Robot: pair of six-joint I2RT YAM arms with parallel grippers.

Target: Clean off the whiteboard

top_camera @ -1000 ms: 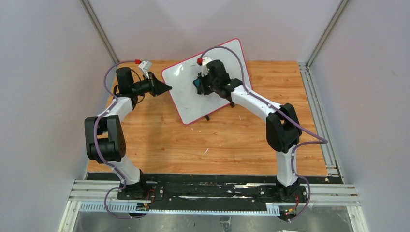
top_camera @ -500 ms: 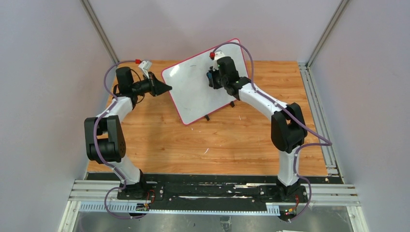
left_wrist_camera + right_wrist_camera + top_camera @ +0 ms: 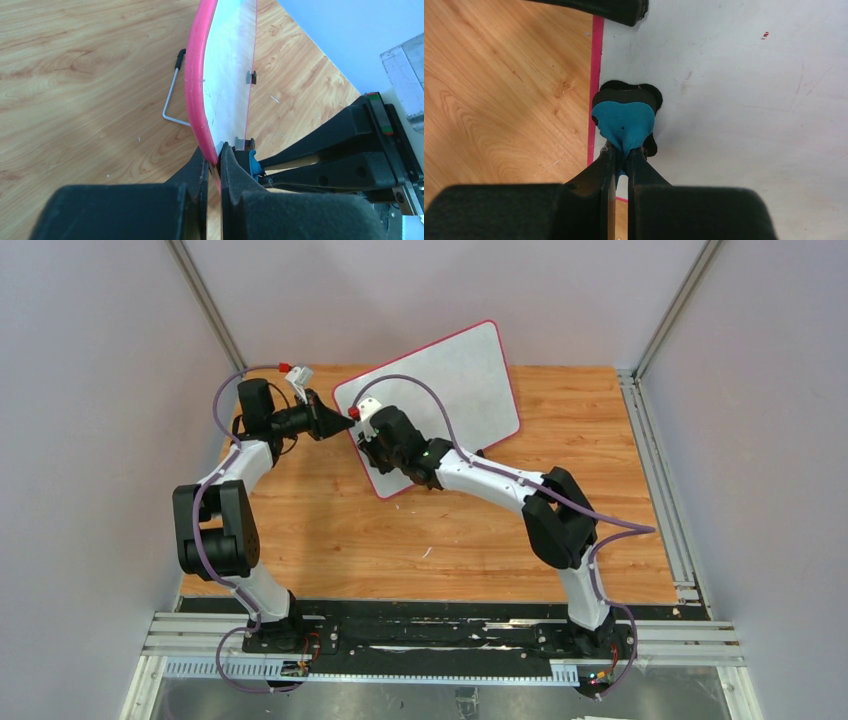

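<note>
Two grippers met at the left edge of the whiteboard [image 3: 455,380], which stood tilted at the far middle of the wood-grain table [image 3: 400,540], with its face toward the arms. The board was a flat rectangle with rounded corners. Its face was smooth and white with faint grey smears, and a thin pink-red frame [image 3: 196,75] ran around it. On the side away from the eraser, a bent metal wire foot [image 3: 171,97] with a black tip reached down to the table.

The left gripper [image 3: 218,157] had its jaws pressed together on the frame at the left edge, one finger on each side of the board. The right gripper [image 3: 624,152] pinched the soft blue top of the eraser [image 3: 624,120], which was squeezed into a heart shape. The eraser's black underside lay flat against the white face.

The eraser sat just beside the left frame edge, close below the left gripper's fingertip. Most of the face extended away from it toward the far right corner, where one small red fleck [image 3: 765,35] was visible. Bare wood lay along the board's left and near edges
</note>
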